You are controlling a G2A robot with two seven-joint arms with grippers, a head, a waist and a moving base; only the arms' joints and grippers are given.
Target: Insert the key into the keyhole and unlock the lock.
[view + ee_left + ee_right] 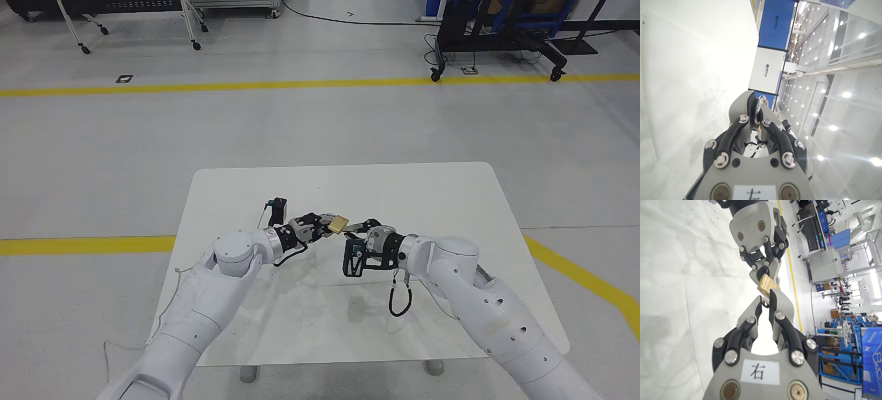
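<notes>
Surface: a white table [440,200] with rounded corners. Both arms meet above its middle, and small dark specks mark its top.
Floor: pale grey, crossed by a yellow line [300,85] beyond the table. A second yellow line runs level with the table on both sides.
Room: wheeled stands [190,25] and a dark cart [500,40] stand at the far edge of the top view. The right wrist view shows workbenches and blue crates [838,332] off to the side. The left wrist view shows rows of ceiling lights and blue and white panels.
Lock: a brass lock [768,284] is held up off the table between the two grippers. Its silver shackle points towards the left arm and its bottom face towards the right arm.
Left gripper: the left gripper [757,106] is clamped on the shackle end of the lock. The steel loop sits between its ribbed pads.
Key: the key [764,300] has its round silver head, with a hole in it, just under the lock's bottom face. Its blade is hidden there, so how deep it sits in the keyhole cannot be told.
Right gripper: the right gripper [766,300] is narrowed around the key head but does not pinch it yet. One fingertip reaches up to touch the lock's lower corner.
Placing: the lock lies straight ahead of the right gripper's tips, in line with the left gripper beyond it.
</notes>
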